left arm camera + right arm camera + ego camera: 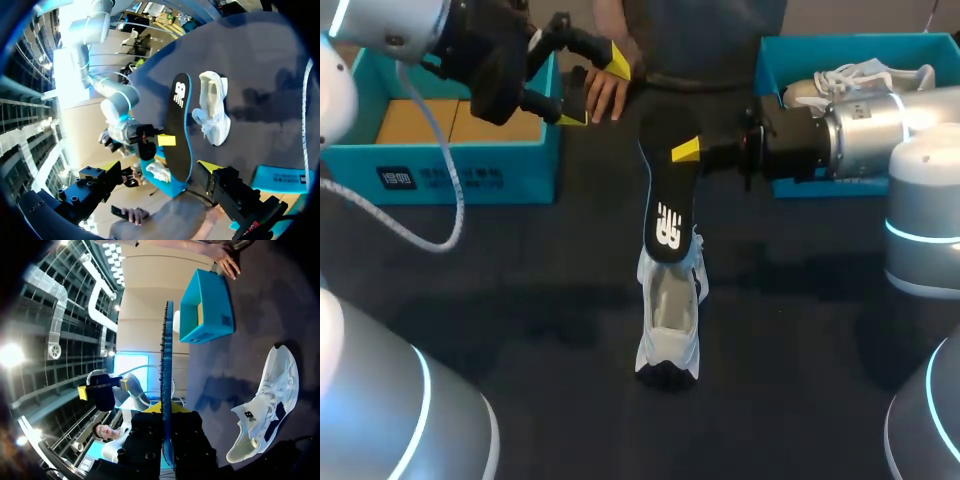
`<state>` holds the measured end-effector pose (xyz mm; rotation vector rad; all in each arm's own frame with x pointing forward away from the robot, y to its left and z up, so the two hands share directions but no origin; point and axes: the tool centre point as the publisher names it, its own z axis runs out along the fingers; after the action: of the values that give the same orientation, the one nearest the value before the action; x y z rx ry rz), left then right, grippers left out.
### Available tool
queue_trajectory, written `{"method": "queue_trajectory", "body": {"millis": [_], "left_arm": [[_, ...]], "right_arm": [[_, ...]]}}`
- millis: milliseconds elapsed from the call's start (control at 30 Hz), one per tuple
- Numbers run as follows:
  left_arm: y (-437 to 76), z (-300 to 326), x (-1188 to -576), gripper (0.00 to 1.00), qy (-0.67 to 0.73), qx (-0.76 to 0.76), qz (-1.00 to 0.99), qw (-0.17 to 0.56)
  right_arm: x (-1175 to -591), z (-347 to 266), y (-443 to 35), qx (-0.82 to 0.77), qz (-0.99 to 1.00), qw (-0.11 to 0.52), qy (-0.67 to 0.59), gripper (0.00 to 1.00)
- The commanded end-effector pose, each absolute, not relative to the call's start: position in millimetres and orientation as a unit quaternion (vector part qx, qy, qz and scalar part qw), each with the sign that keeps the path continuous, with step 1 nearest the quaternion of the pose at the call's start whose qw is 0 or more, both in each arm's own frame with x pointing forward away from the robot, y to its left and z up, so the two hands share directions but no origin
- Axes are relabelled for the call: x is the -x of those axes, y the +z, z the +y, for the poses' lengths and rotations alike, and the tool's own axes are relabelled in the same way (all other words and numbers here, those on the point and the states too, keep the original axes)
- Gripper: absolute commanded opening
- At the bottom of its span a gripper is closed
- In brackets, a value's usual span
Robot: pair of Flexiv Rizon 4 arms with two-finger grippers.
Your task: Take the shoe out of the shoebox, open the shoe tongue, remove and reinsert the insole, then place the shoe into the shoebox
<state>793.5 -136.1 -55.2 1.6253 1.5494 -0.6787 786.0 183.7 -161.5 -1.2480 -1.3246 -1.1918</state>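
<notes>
Black insole (666,200), thin blue edge

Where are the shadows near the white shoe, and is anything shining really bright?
Head view: faint darker patches lie on the table either side of the shoe, and the right arm's metal wrist gleams. Left wrist view: soft shadows fall on the table beyond the shoe; glare whites out the room. Right wrist view: a grey shadow sits beside the shoe.

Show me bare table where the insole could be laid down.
Bare dark tabletop lies left of the white sneaker, before the left teal shoebox, and right of it. Crowded beyond the sneaker: black insole, a person's hand, open left gripper.
</notes>
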Motion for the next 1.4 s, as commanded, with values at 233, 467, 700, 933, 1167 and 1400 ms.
{"method": "queue_trajectory", "body": {"millis": [233, 467, 700, 933, 1167, 1400], "left_arm": [[-60, -134, -792, 1.00, -0.298, -0.623, 0.587, 0.422], [-60, -134, -792, 1.00, -0.298, -0.623, 0.587, 0.422], [-60, -134, -792, 1.00, -0.298, -0.623, 0.587, 0.422], [-70, -132, -803, 1.00, -0.332, -0.581, 0.582, 0.462], [-84, -126, -810, 1.00, -0.340, -0.562, 0.593, 0.465], [-100, -124, -811, 1.00, -0.389, -0.540, 0.549, 0.505]], "right_arm": [[-786, 188, -173, 0.506, -0.529, 0.470, -0.493, 0.00], [-781, 183, -169, 0.510, -0.526, 0.470, -0.491, 0.00], [-780, 183, -163, 0.502, -0.522, 0.473, -0.502, 0.00], [-779, 182, -155, 0.504, -0.525, 0.468, -0.502, 0.00], [-777, 182, -146, 0.492, -0.528, 0.462, -0.515, 0.00], [-774, 181, -143, 0.477, -0.524, 0.468, -0.528, 0.00]]}}
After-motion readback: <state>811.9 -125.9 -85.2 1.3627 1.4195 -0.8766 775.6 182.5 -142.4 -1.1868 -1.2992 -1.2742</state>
